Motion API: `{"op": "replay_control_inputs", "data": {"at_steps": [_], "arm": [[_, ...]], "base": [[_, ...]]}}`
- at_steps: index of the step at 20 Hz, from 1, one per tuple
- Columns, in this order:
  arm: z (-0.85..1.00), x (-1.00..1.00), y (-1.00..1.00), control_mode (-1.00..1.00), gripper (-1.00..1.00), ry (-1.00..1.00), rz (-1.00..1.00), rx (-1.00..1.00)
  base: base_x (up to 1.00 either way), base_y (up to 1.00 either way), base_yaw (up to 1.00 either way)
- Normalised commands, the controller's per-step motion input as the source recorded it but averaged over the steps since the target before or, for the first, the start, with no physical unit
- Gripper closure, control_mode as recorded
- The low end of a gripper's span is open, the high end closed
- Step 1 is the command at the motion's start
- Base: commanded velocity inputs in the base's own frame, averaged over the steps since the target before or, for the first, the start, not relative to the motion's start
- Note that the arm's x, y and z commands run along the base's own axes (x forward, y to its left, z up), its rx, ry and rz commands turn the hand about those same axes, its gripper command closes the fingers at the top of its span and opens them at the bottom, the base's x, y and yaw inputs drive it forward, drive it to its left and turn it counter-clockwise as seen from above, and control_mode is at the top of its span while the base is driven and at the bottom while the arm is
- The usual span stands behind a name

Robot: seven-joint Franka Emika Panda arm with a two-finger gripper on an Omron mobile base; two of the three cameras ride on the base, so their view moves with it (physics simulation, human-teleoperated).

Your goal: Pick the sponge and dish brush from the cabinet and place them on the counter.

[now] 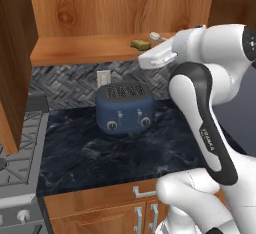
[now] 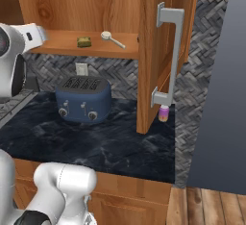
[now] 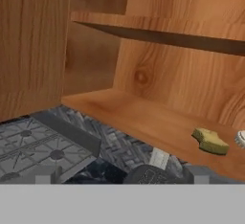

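The sponge, a small yellow block with a greenish face, lies on the lower shelf of the open cabinet. The dish brush lies just right of it, and its round white head shows at the right edge of the hand view. My gripper is open with nothing between its fingertips. It hangs in front of the shelf, left of the sponge and apart from it. The white hand sits at shelf height. The dark marbled counter lies below.
A blue toaster stands on the counter under the shelf. The grey stove is to the left. The open cabinet door with its silver handle hangs at the right, with a small purple jar below it.
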Motion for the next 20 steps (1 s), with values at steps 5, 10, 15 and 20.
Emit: {"op": "replay_control_inputs", "data": {"at_steps": [5,10,15,20], "arm": [[0.0,0.02,-0.34,-1.0,-1.0,0.12,-0.17,0.08],[0.0,0.0,-0.21,-1.0,-1.0,0.13,-0.14,0.1],[0.0,0.02,-0.11,-1.0,-1.0,0.11,-0.09,0.08],[0.0,0.14,-0.03,-1.0,-1.0,0.02,0.0,0.02]], "base": [[0.0,0.0,0.0],[0.0,0.0,0.0],[0.0,0.0,0.0],[0.0,0.0,0.0]]}}
